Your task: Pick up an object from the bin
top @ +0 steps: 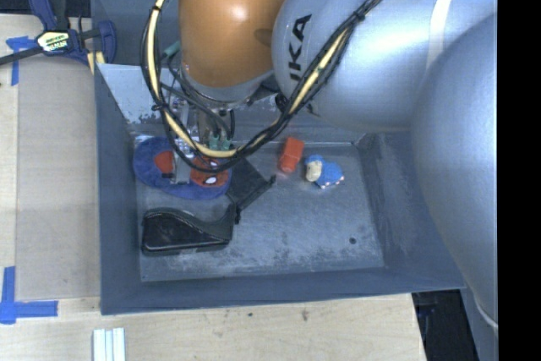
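Gripper (201, 163) is low in the bin (254, 287), under the orange cover (228, 17) of the wrist. From my screen I cannot tell if it is apart or together, because the wrist and its cables hide the tip.

Directly below it lies a blue round thing (156, 169) with red patches, in the left back part of the floor, close to the back wall. It looks soft, like cloth or a plush toy, so I expect it is light, gives under pressure and does not break. I would take it at the thick rim or at a raised fold, not at the flat middle, where a soft thing can slip away.

Just beside it, to the right, lies a black flat piece (247, 182); if the two touch, I cannot say. Nearer to the front is a black curved object (182, 232), which looks hard and smooth. Further right, apart from these, an orange block (292, 155) and a small blue and yellow toy (323, 172) lie near each other.

The floor is flat grey metal, scratched, with sloping walls. Its right and front parts are free, so I judge there is enough room to lift straight up.
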Tool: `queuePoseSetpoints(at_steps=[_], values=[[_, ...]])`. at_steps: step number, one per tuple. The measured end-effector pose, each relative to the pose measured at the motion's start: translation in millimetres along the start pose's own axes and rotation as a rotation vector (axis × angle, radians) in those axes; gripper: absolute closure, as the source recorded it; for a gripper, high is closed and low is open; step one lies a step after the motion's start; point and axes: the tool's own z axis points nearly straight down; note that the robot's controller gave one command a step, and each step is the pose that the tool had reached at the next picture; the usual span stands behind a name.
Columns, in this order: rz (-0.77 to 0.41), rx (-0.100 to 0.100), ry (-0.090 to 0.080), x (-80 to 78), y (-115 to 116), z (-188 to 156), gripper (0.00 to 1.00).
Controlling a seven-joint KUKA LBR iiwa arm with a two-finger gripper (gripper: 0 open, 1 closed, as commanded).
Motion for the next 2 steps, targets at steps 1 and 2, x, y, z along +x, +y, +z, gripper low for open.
queuePoseSetpoints(at_steps=[1,2], values=[[0.136,0.004,0.007,-31.9,-2.4,69.7,0.00],[0.356,0.003,0.005,-24.6,3.6,103.9,0.00]])
